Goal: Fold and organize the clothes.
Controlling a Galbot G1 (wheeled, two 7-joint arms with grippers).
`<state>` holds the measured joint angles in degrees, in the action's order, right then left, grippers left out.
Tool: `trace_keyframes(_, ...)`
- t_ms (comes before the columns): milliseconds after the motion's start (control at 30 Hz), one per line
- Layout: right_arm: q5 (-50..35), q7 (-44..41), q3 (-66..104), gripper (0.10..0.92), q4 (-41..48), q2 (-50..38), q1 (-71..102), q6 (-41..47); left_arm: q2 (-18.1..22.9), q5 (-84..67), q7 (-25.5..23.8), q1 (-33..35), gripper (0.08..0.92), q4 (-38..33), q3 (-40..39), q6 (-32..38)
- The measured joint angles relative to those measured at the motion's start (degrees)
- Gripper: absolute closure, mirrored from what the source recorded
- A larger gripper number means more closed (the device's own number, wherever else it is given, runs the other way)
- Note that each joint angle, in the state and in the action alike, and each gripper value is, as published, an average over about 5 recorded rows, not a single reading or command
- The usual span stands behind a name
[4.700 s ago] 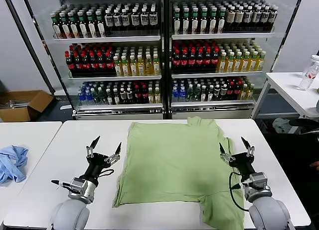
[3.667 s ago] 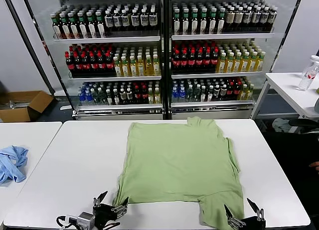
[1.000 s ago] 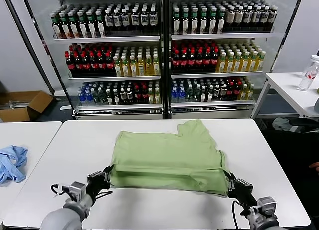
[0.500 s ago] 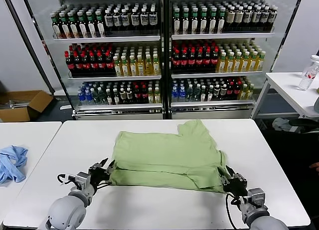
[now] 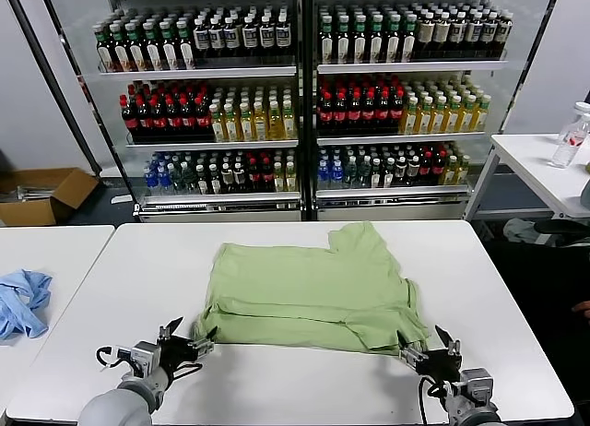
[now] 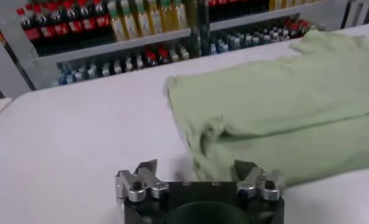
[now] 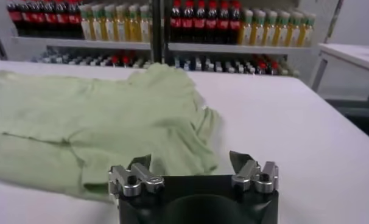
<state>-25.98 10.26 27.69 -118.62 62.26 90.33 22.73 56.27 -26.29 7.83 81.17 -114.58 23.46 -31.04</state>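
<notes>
Your green shirt lies folded mid-table, fold edge twd the near edge. L gripper sits off its near-left corner, fingers spread, holding nothing. R gripper off the near-right corner, likewise spread, nothing held.

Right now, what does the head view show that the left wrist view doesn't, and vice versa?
Head view only: the whole green shirt folded on the white table, the right gripper off its near right corner, a blue cloth on the side table, a cardboard box.
Left wrist view only: a close look at the left gripper, fingers open, empty, just short of the shirt's bunched corner.
Both: shirt, table, left gripper, drink shelves.
</notes>
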Motion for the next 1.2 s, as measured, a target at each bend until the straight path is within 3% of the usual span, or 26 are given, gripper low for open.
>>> trace_keyframes(600, -1.2, -1.7, -1.0, 0.869, 2.2, 0.9, -1.1, 0.1, 0.8, -0.6, 0.5, 0.8, 0.782, 0.4, -0.7, -1.3)
trace_keyframes(767, -1.4, -2.7, 0.2, 0.879, 0.4, 0.1, 0.8, 0.3, 0.7, -0.9, 0.1, 1.5, 0.902, -0.3, -0.2, -1.6)
trace_keyframes(1200, 2.1, -4.8, 1.9, 0.879, -7.7, -0.3, 9.6, -1.1, -1.0, -0.1, -0.1, 14.2, 0.916, -10.9, 6.8, -2.0)
